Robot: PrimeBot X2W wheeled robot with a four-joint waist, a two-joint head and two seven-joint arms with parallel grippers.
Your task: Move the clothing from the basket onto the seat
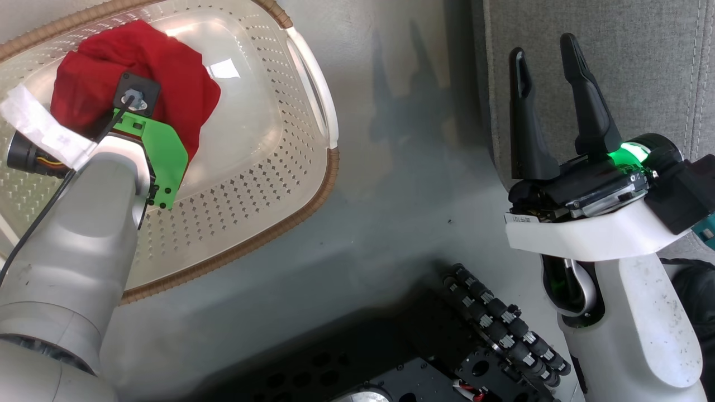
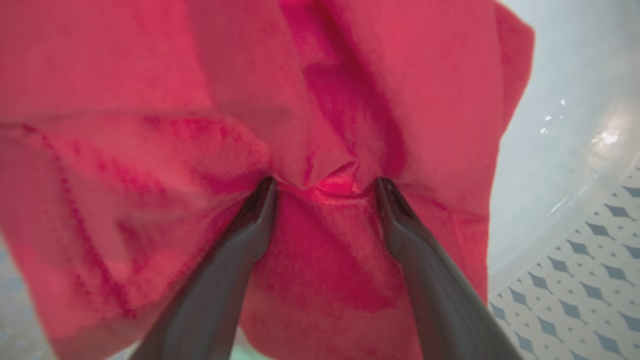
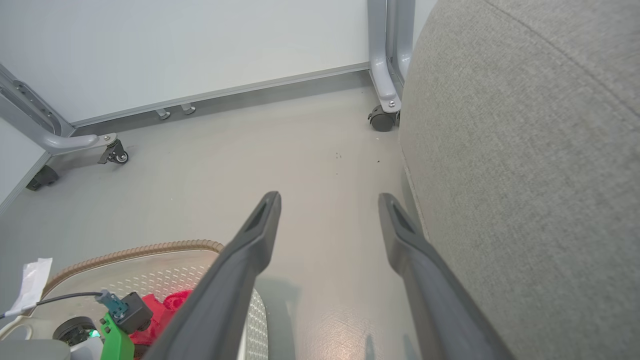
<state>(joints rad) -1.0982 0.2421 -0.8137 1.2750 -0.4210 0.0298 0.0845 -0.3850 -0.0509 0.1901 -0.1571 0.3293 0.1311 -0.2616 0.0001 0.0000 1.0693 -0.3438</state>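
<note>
The clothing (image 1: 167, 72) is a crumpled red heap in the far left part of the cream perforated basket (image 1: 251, 184). My left arm reaches down into the basket, and its wrist hides the fingers in the head view. In the left wrist view my left gripper (image 2: 325, 185) is open, both tips pushed into the red clothing (image 2: 350, 100) with a fold bulging between them. The basket wall (image 2: 575, 240) shows at the right. My right gripper (image 1: 544, 44) stands open and holds nothing, in front of the grey seat (image 1: 614, 56). The right wrist view shows the right gripper (image 3: 327, 197), the seat (image 3: 525, 175), the basket rim (image 3: 135, 250) and some clothing (image 3: 165, 307).
Grey floor (image 1: 402, 167) lies between basket and seat. My dark wheeled base (image 1: 503, 324) sits at the bottom. Beyond, grey frame legs on castors (image 3: 382, 120) (image 3: 112, 152) stand against a pale wall.
</note>
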